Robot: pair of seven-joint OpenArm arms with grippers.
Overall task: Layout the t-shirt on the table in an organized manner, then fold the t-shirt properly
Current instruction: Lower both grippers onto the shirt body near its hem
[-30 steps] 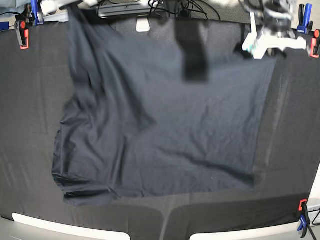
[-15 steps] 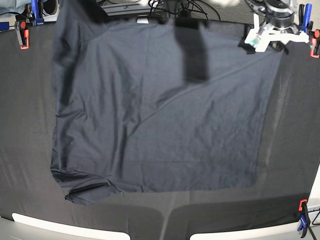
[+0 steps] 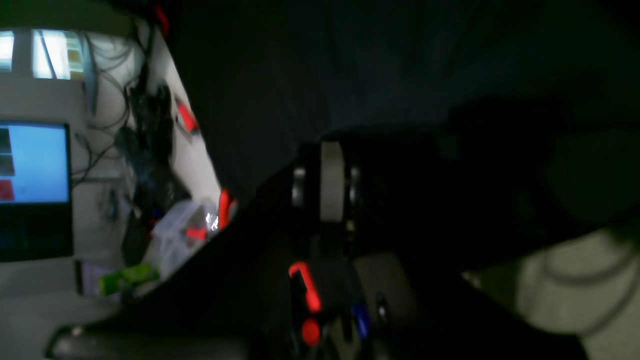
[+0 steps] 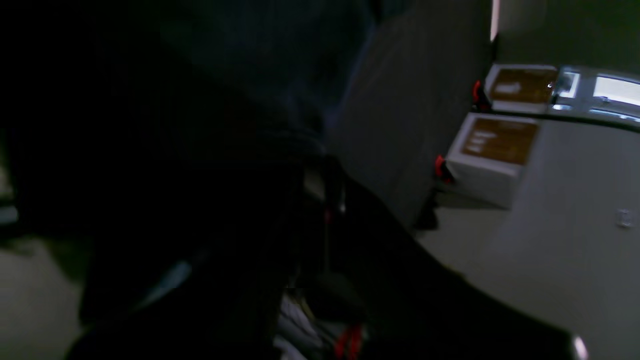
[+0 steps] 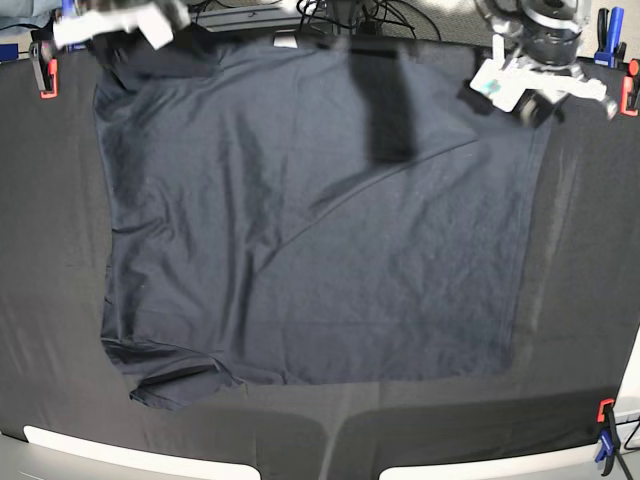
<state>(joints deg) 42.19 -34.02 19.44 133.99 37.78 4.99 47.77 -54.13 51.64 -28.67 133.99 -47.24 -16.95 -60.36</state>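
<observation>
Gripping the t-shirt at its two far corners, fingers of the left gripper and right gripper clamped shut on cloth. Spread nearly flat across the black counter, near hem toward the camera, one near corner bunched at the right arm's side. Layout almost done by the look of it; folding not yet begun. Both arms reaching over the counter's far edge, wrists angled down.
</observation>
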